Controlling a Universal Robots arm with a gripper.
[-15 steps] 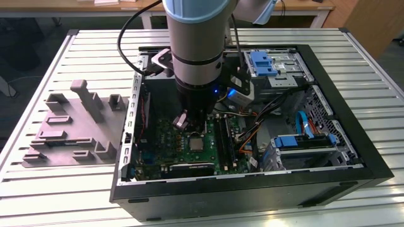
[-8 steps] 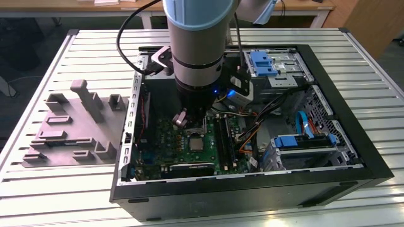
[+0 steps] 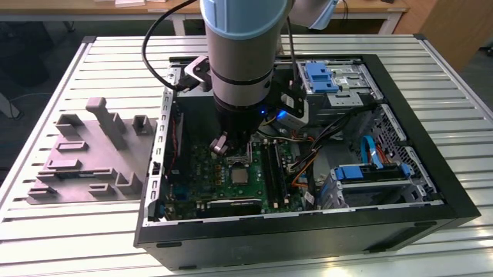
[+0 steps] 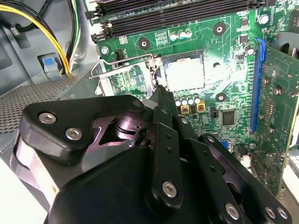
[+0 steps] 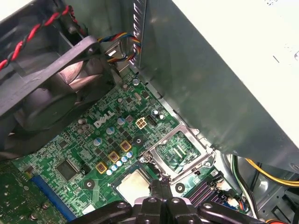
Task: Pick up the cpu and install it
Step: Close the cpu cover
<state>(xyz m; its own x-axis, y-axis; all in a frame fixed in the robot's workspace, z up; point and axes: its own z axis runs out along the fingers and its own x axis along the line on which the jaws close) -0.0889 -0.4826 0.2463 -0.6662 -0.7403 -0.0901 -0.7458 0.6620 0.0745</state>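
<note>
Landmark: the green motherboard (image 3: 231, 184) inside the open black computer case (image 3: 431, 190).

- The cpu (image 4: 186, 76), a small flat square chip with a pale silver top, lies in the socket near the board's middle. The hinged metal retention frame (image 5: 180, 150) stands open just beside it.
- Black gripper (image 4: 161, 93) fingertips pinched together, holding nothing, just at the socket's edge.

Risks, as judgement:
- Chip possibly not fully seated; pressing could bend contacts.
- Fingertips may catch the open frame or scrape the gold capacitors (image 4: 192, 108) beside the socket.

The cpu (image 4: 185, 75) (image 5: 134, 182) (image 3: 239, 172), a flat square with a pale silver top, lies level in the motherboard socket.
</note>
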